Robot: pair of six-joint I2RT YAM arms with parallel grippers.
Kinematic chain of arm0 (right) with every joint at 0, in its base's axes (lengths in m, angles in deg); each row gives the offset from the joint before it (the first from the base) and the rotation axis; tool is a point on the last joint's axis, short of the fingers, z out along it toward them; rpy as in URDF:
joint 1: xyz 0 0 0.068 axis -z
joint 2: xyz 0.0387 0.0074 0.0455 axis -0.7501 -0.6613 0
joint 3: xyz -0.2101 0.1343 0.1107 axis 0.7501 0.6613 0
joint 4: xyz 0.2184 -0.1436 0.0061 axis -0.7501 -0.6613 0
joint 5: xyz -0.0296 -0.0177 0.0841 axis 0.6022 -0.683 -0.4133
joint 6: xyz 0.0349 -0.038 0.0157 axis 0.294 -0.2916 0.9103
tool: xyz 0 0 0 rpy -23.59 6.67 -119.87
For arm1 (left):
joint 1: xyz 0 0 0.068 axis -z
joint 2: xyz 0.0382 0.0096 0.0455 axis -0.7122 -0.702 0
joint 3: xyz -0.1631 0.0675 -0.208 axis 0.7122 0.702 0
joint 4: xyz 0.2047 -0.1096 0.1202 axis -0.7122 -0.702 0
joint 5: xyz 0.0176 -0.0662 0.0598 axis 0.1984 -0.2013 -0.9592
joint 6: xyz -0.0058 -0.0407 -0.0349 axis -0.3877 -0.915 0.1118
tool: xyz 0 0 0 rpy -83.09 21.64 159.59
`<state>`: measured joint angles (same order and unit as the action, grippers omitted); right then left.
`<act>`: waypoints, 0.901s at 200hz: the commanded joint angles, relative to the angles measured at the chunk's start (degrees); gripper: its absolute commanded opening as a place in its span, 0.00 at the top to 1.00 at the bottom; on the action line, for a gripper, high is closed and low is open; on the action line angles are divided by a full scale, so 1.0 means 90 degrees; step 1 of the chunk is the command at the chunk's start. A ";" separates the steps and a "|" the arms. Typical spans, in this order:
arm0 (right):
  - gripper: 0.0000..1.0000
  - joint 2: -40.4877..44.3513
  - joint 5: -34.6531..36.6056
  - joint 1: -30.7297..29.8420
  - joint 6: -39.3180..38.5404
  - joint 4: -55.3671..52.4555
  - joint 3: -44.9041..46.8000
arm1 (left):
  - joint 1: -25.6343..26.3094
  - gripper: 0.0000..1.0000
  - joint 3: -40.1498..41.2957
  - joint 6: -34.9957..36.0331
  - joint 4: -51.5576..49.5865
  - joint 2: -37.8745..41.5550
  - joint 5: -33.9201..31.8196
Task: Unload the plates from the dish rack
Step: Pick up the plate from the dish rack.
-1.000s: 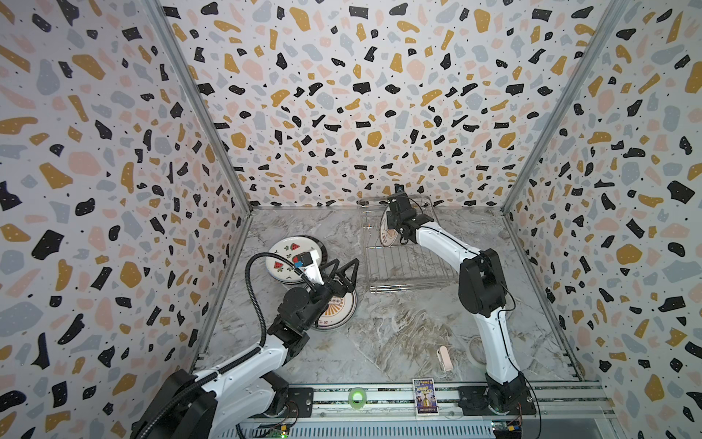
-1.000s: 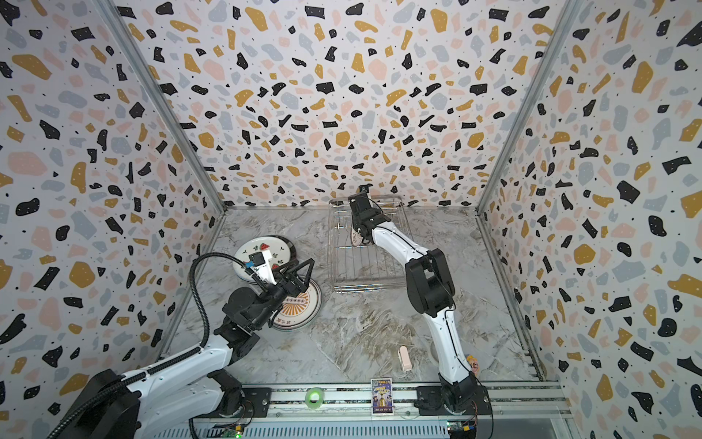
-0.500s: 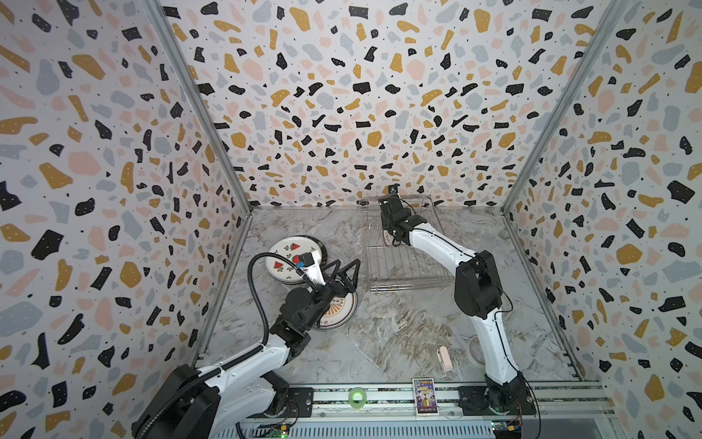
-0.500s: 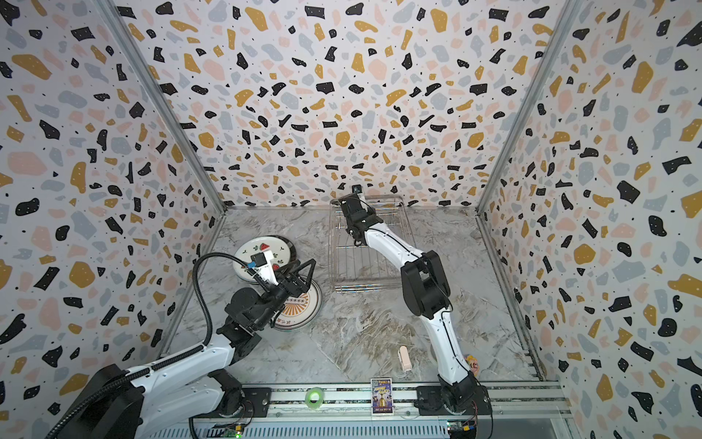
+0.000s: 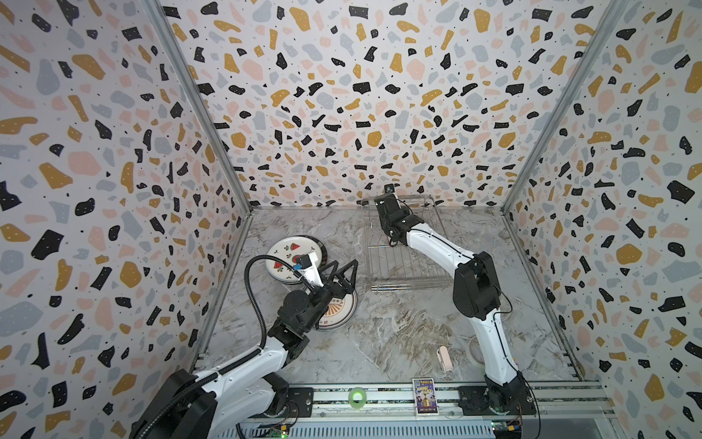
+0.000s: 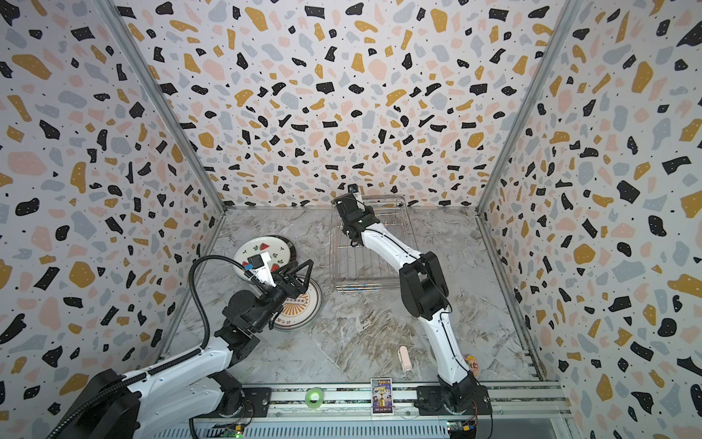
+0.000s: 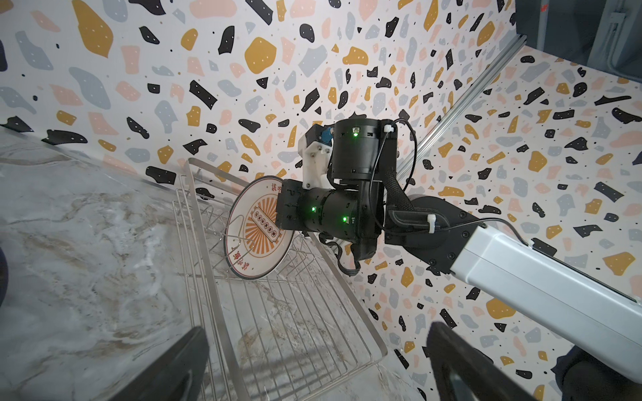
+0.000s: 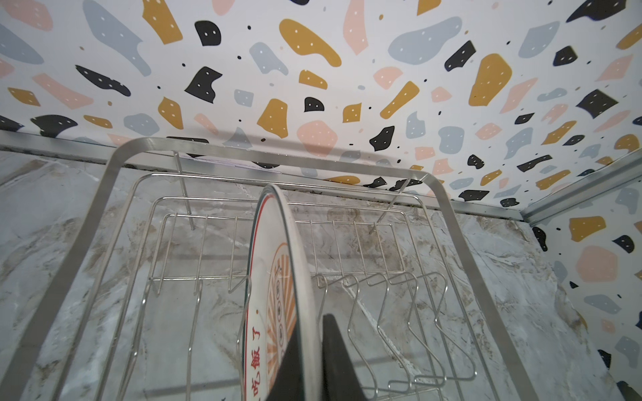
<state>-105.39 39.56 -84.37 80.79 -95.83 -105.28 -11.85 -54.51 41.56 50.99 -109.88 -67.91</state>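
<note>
The dish rack (image 5: 412,287) (image 6: 370,285) stands at the back of the table. One plate (image 7: 250,239) (image 8: 274,277) with an orange sunburst and red letters stands upright between the prongs at the rack's far end. My right gripper (image 8: 314,347) (image 5: 384,207) is shut on this plate's rim, one finger on each face. In both top views the arm hides that plate. A watermelon plate (image 5: 285,251) (image 6: 262,249) and a second sunburst plate (image 5: 340,308) (image 6: 300,308) lie flat on the table to the left. Above them my left gripper (image 5: 343,268) (image 7: 316,347) hangs open and holds nothing.
The watermelon plate rests on other plates with a dark rim. A small pink object (image 5: 444,359) lies near the front, beside the right arm's base. A green tape roll (image 5: 357,395) and a card (image 5: 424,389) sit on the front rail. Patterned walls close three sides.
My right gripper has shifted a little left toward the rack's far end and has shut on the upright plate. The left arm has barely moved.
</note>
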 commanded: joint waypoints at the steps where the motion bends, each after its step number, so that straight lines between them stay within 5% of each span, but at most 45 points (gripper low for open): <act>1: 0.90 0.0513 0.0461 -0.0083 -0.0263 -0.0011 -0.0374 | 0.0031 0.00 0.0094 -0.0005 0.0264 0.0196 -0.0070; 98: 0.92 0.1135 0.0956 -0.0493 -0.0696 0.0190 -0.0217 | 0.0038 0.00 0.0262 -0.0062 0.0169 0.0537 -0.0121; 180: 0.92 0.2912 0.0579 -0.0723 -0.0604 0.0950 0.1644 | 0.0031 0.00 0.0395 -0.0216 0.0265 0.0622 0.0059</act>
<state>-86.66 45.95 -90.44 74.65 -91.52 -94.42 -11.85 -52.17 40.20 50.60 -105.18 -68.45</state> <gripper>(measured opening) 0.102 0.997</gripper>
